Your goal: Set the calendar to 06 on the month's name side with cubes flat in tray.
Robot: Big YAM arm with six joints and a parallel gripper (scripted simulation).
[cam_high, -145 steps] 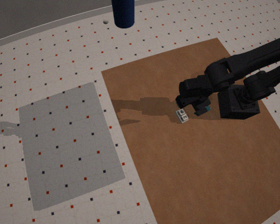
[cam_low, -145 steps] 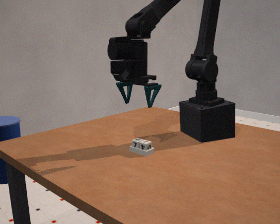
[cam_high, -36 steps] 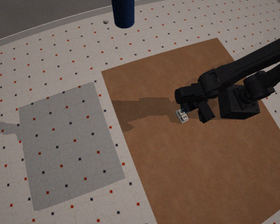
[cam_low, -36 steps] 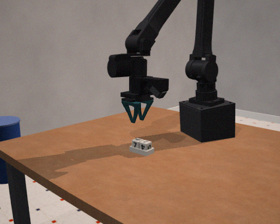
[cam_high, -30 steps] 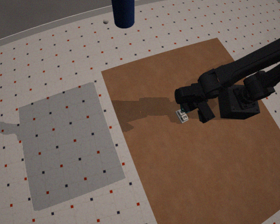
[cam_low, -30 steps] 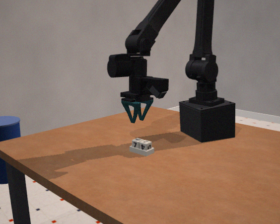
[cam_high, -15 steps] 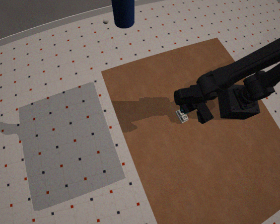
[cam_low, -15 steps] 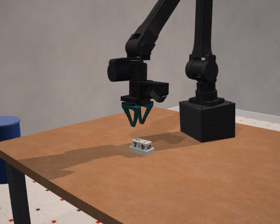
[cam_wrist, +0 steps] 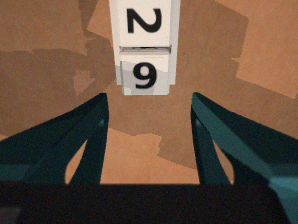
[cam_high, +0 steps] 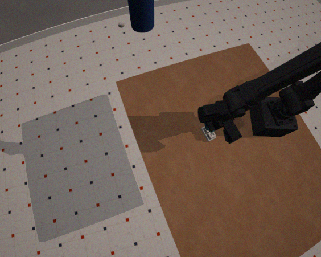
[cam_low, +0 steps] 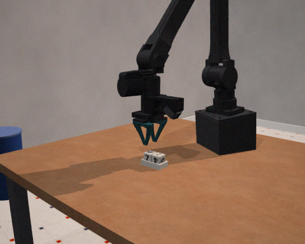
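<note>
— Two cubes (cam_low: 154, 157) sit side by side in the little white tray (cam_low: 153, 164), out on the brown counter (cam_low: 179, 200) in front of the arm's base (cam_low: 225, 131). From this side they show a 7 and a 4; seen from the wrist, their tops read 2 and 9.

— And the pincer (cam_low: 150, 141)?

— Hanging just above the cubes, a bit to the rear of the tray, touching nothing. Its teal fingers stand partway apart with only bare counter between them, so it's holding nothing.

— So which step is this?

— I'd say the approach for a first grab; no cube is lifted yet. I can't see the month's name from any view, so I can't tell what date the tray reads.

— What's next, then?

— My guess: come down square over one cube, the nearer one with the 9 on top, and pinch its side faces without nudging its neighbour or tipping the tray.
</note>
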